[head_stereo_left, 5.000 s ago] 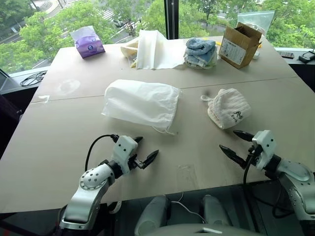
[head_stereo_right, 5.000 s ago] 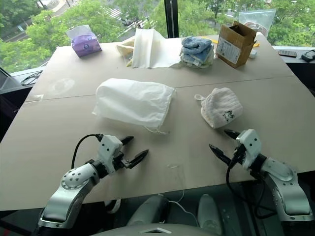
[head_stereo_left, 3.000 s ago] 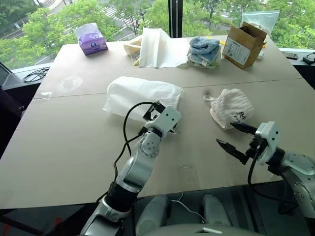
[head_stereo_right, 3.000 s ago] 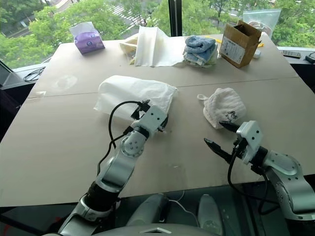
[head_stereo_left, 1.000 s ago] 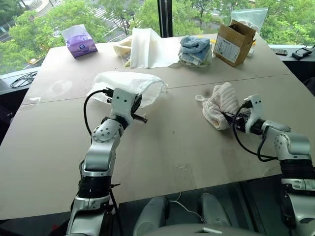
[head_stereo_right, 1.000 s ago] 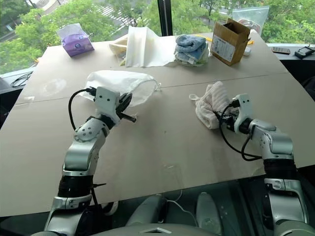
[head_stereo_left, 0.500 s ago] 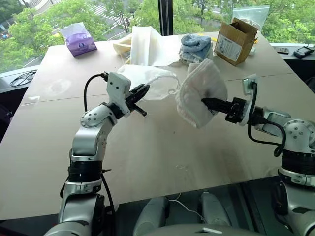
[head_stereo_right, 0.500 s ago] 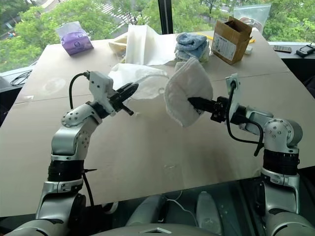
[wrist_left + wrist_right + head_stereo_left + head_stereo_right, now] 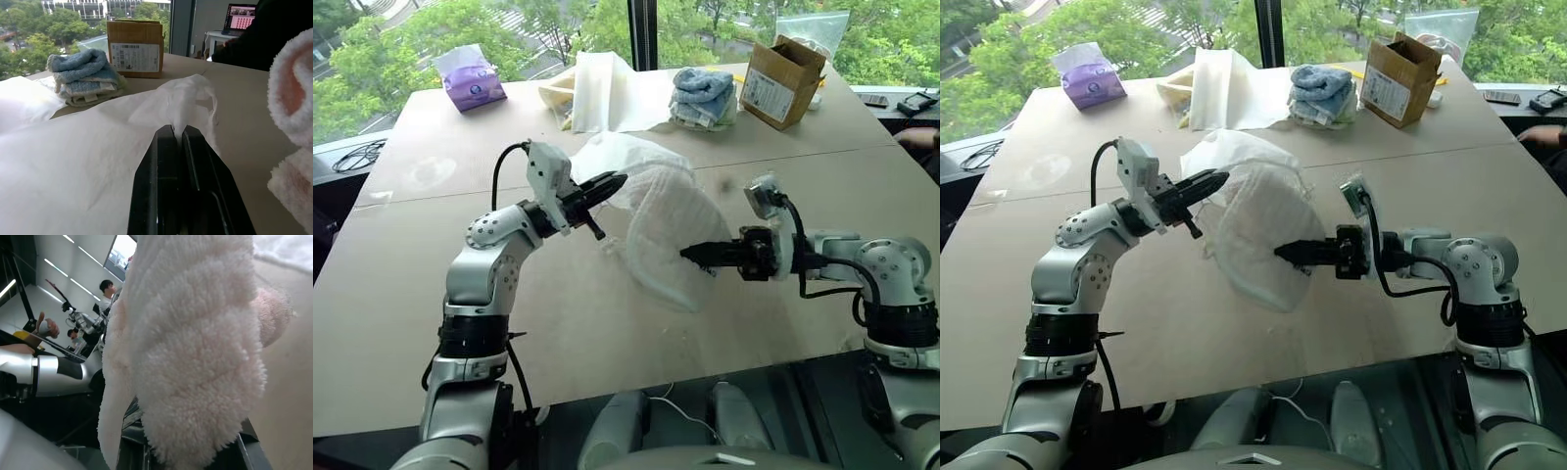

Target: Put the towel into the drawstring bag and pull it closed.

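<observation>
A: Far left of the beige laminate table (image 9: 431,294), back edge?
B: Purple soft-pack of tissues (image 9: 470,78), well apart from everything else.

A: Next along the back?
B: Stiff white folded sheet (image 9: 612,93), standing in a tent shape. Then a stack of light-blue folded towels (image 9: 705,96), just beside a brown cardboard box with a white label (image 9: 784,82), flaps up.

A: Left gripper (image 9: 612,184)?
B: Raised above the table, black fingers (image 9: 166,147) pressed together on a pinch of thin, semi-sheer white fabric, the rim of the drawstring bag (image 9: 617,157). Bag lifted at that edge, draped back toward the table behind; a thin white cord loop (image 9: 211,100) hanging off the bunched fabric by the fingertips.

A: Centre of the table?
B: Small cream-white ribbed terry towel (image 9: 671,235), held in the air between the two grippers, hanging as a rounded bundle, near the lifted bag rim. Contact with the bag: cannot tell.

A: Right gripper (image 9: 695,255)?
B: Pointed across toward the left gripper, fingers nearly together, clamped on the towel; cloth draped over and below them, covering most of the right wrist view.

A: Far right?
B: Dark phone-like item (image 9: 875,100) at the table's back corner. A person's hand (image 9: 920,138) at the table edge.
</observation>
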### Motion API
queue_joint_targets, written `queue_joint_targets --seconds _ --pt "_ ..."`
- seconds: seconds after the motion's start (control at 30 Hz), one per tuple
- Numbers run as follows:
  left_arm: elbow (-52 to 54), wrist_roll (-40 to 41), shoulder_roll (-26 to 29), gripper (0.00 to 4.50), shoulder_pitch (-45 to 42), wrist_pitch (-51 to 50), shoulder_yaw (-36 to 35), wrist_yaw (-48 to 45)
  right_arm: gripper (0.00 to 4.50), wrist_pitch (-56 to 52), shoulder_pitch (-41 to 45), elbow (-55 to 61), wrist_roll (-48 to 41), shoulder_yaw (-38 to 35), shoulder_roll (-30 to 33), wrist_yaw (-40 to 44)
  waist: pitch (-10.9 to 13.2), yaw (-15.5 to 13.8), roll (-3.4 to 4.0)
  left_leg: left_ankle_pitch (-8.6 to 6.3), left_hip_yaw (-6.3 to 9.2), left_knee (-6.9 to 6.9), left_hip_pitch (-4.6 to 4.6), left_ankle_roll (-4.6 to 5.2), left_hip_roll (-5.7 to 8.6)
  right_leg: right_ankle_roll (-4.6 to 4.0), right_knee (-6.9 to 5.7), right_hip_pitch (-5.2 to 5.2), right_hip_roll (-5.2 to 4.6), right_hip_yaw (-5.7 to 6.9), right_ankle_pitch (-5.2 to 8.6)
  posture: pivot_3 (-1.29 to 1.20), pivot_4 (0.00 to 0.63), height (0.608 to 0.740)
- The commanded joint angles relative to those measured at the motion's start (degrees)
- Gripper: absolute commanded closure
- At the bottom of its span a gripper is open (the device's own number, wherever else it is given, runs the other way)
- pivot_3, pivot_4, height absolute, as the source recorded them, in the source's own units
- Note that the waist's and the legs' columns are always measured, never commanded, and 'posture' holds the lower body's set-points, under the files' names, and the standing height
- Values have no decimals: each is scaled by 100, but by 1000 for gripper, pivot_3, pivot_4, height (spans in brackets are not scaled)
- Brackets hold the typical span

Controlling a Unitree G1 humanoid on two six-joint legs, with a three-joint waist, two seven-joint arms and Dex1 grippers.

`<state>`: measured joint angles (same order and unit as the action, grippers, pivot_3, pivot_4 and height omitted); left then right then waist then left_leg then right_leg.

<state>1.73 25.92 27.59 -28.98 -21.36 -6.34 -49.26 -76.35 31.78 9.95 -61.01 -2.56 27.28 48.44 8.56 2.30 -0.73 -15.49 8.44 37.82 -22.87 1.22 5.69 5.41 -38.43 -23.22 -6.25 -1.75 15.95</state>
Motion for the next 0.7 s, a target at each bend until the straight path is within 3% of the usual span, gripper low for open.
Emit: queue_joint_targets --seconds 0.03,0.23,0.4,0.7 --pt "432 167 47 4500 17 144 82 -261 4465 -111 -44 229 -234 75 89 172 0 2 0 0 -1 4 0 0 0 0 -6 -1 0 -1 0 0 150 740" --pt "809 260 187 4500 272 279 272 -785 4465 -386 -31 -79 -492 -27 3 114 0 3 0 0 -2 26 -1 0 0 0 -30 -3 1 -4 0 0 150 740" --pt "844 177 346 4500 424 555 383 -1191 4465 -878 98 -869 -1227 -645 -322 -300 0 -16 0 0 -6 39 0 0 0 -1 -41 -3 3 -10 0 0 150 740" --pt "739 106 350 4500 541 907 496 -1336 4465 -1156 256 -2210 -2594 -1525 -911 -2155 1 -1 2 0 -8 37 -1 0 0 -1 -42 -4 3 -13 -1 0 150 740"
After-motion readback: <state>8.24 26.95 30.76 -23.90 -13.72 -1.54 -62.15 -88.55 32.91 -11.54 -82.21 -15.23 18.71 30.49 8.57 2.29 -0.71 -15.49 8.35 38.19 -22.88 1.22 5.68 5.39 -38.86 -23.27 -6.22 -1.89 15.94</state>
